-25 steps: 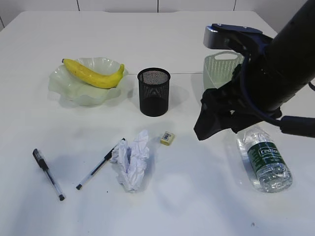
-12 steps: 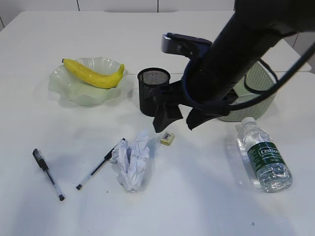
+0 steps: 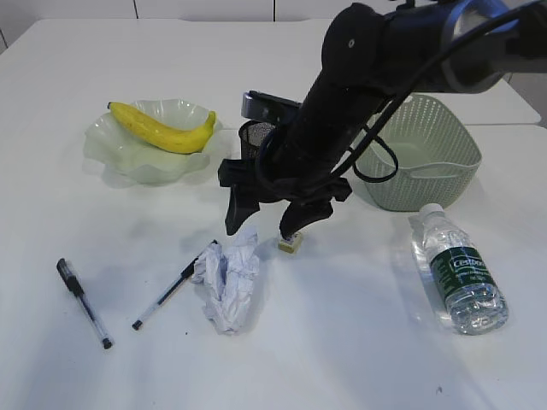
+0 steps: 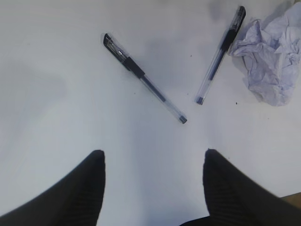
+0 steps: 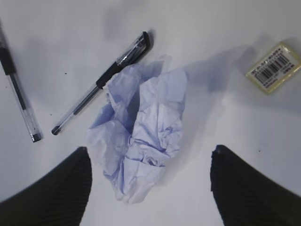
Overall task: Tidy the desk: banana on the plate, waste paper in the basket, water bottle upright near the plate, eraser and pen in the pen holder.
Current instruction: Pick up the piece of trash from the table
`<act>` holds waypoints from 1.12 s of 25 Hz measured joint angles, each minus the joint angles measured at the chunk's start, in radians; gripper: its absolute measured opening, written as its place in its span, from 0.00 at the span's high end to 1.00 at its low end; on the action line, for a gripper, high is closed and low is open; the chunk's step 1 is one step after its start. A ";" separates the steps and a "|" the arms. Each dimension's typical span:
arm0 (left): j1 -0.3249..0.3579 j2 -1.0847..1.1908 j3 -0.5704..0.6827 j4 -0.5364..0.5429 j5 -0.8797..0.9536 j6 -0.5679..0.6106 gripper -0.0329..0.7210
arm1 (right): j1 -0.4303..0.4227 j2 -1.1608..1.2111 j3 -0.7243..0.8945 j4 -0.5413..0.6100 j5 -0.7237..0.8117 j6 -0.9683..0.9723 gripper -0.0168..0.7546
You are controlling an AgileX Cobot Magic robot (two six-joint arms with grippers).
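Banana [image 3: 162,128] lying in the pale green plate [image 3: 111,158], at ten o'clock on the desk [image 3: 342,342]. Basket [image 3: 419,154] at two o'clock, nothing visible inside. Black mesh pen holder [image 3: 253,137] near centre, mostly hidden behind the right arm; contents cannot be told. Waste paper [image 3: 229,278] out on the desk at about six o'clock, touching the cap end of the nearer pen [image 3: 171,295]; second pen [image 3: 83,301] well apart at eight o'clock. Eraser [image 3: 290,245] just beside the paper at its two o'clock. Water bottle [image 3: 457,273] lying on its side at four o'clock, far from the plate.

Right gripper [image 3: 265,220] spread wide, holding nothing, hovering over the paper with one finger close above the eraser. Left gripper [image 4: 153,179] seen only in its own wrist view, jaws apart and empty, above bare desk with both pens and the paper at its twelve to two o'clock.
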 joint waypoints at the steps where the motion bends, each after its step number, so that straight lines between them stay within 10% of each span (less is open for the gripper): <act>1: 0.000 0.000 0.000 0.000 -0.002 0.000 0.35 | 0.000 0.017 -0.010 0.002 0.002 0.005 0.22; 21: 0.000 0.000 0.000 0.000 -0.026 0.000 0.35 | 0.020 0.158 -0.045 0.069 -0.046 0.026 0.24; 28: 0.000 0.000 0.000 0.000 -0.026 0.000 0.35 | 0.020 0.160 -0.045 0.087 -0.050 0.026 0.56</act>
